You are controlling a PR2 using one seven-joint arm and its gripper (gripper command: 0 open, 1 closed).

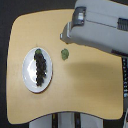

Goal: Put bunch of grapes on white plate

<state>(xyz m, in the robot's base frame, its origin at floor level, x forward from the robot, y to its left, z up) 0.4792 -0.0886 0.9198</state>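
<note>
The end effector (64, 36) is too blurred to tell whether its jaws stand apart; the arm (102, 25) is cut off by the top and right edges; the bench (80, 85) loses its far corner beneath the arm.

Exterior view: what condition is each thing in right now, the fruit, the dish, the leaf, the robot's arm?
Bunch of grapes: lying on the plate.
White plate: flat on the table, holding the grapes.
Green leaf: loose on the table, beside the plate.
Gripper: holding nothing; open or shut unclear.

Even, bright light is falling on the wooden table (85, 80), casting a faint shadow beside the white plate (28, 80). The whole frame is looking soft and pixelated, blurring edges everywhere.
</note>
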